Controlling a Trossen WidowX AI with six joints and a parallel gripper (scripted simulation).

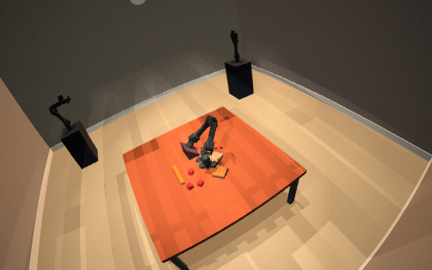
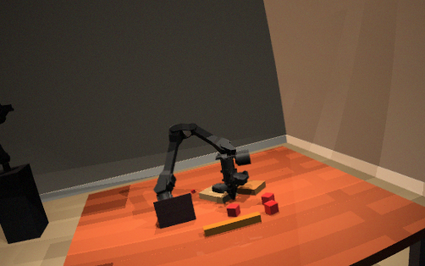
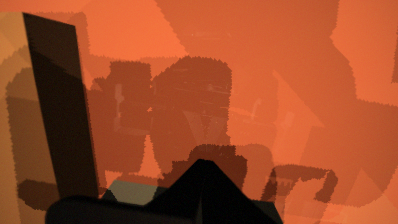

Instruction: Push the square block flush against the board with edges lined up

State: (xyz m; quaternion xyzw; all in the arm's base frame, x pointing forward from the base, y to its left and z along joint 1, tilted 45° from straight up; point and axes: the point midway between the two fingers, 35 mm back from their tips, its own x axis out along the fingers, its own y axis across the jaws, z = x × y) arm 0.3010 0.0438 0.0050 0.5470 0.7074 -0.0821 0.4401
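Note:
Two flat wooden pieces lie close together on the table. The paler piece (image 1: 218,157) (image 2: 210,194) is partly behind the arm; the browner piece (image 1: 220,173) (image 2: 256,186) is beyond the hand. Which is the square block and which the board, I cannot tell surely. My gripper (image 2: 233,197) (image 3: 204,166) is shut and empty, pointing down low beside the two pieces; contact is not clear. In the wrist view, a wooden piece with a dark side face (image 3: 62,110) stands left of the fingertips. The hand hides part of the gap between the pieces.
An orange-yellow bar (image 1: 178,174) (image 2: 232,224) and three red cubes (image 1: 190,171) (image 1: 189,186) (image 1: 200,183) lie on the hand's near side. Tiny red objects (image 1: 221,147) (image 2: 193,191) lie near the arm. A dark slab (image 1: 188,150) (image 2: 174,210) stands by the arm's base.

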